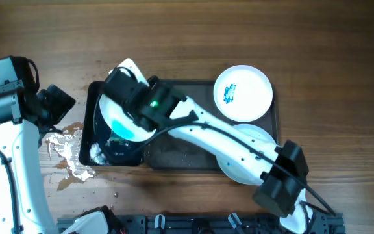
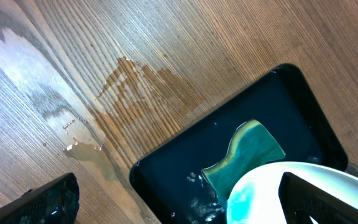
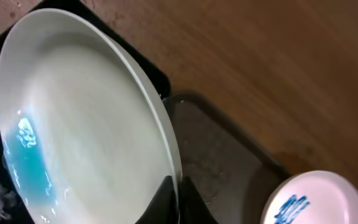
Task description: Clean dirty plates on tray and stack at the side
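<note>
Partly hidden under rt arm (image 1: 213, 135): tilted plate (image 1: 107, 107), 3rd plate (image 1: 255, 135).

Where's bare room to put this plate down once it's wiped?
Free: bare table right of the grey tray, beside the smeared plate; the wood strip above both trays. The grey tray's left half is bare but under the right arm. Crowded: black tray with sponge, puddle left of it.
</note>
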